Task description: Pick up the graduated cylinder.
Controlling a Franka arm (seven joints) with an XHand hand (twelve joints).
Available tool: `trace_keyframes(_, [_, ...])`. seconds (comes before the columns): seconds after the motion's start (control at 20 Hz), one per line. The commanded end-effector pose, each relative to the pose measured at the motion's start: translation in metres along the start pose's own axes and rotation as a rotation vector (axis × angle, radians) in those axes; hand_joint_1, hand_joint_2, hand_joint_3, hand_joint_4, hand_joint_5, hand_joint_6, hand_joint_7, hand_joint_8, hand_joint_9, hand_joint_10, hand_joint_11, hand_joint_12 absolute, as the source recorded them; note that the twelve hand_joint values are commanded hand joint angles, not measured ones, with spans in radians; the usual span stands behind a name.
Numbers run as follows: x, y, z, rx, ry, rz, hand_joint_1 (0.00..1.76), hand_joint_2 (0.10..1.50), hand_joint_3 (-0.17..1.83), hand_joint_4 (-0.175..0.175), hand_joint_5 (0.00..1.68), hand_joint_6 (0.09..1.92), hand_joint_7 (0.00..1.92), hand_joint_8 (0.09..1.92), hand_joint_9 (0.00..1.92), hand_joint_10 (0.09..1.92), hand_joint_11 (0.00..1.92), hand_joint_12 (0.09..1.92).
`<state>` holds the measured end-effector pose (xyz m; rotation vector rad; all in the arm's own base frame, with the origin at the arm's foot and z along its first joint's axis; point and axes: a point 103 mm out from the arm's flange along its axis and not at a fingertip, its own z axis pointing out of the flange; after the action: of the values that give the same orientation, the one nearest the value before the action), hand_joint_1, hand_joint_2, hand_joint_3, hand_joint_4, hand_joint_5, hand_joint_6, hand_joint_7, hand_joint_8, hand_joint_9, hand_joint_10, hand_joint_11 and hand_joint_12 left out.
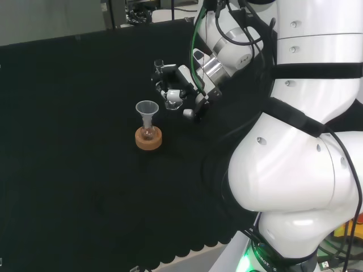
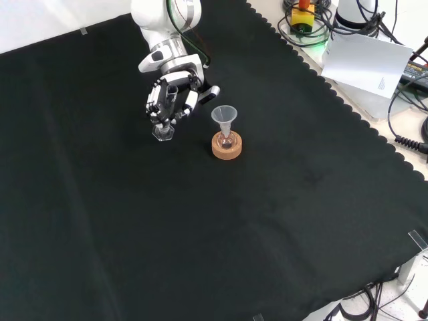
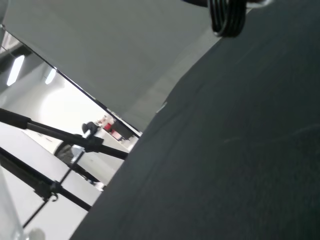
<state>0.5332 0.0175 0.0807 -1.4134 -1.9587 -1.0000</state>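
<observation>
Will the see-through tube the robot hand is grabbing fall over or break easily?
Probably it tips easily: the graduated cylinder looks tall and narrow on a small foot. It seems to be clear glass or plastic, so likely smooth, slippery and maybe breakable. The hand has its fingers curled around it, which should steady it.

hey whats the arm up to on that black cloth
The robot's hand has its fingers curled round a clear graduated cylinder, which is tilted with its base above the black cloth. In the front view, a small flask with a funnel in its neck sits on a cork ring just to the right, apart from the hand.
</observation>
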Motion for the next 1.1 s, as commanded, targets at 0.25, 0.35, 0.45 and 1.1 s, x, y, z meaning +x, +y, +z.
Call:
trace_keyframes(0.25, [0.002, 0.003, -0.013, 0.074, -0.069, 0.036, 1.44, 0.92, 0.71, -0.117, 0.96, 0.87, 0.85, 0.72, 1.1, 0.43, 0.94, 0.91])
trace_keyframes(0.35, [0.002, 0.004, -0.017, 0.099, -0.083, 0.041, 1.45, 0.92, 0.71, -0.119, 0.96, 0.87, 0.85, 0.72, 1.1, 0.43, 0.94, 0.91])
trace_keyframes(0.45, [0.003, 0.005, -0.022, 0.114, -0.087, 0.044, 1.45, 0.92, 0.71, -0.123, 0.95, 0.87, 0.85, 0.72, 1.1, 0.43, 0.94, 0.91])
trace_keyframes(1.1, [0.013, 0.008, -0.065, 0.301, -0.092, 0.099, 1.45, 0.92, 0.71, -0.117, 0.92, 0.86, 0.82, 0.73, 1.09, 0.43, 0.96, 0.9])
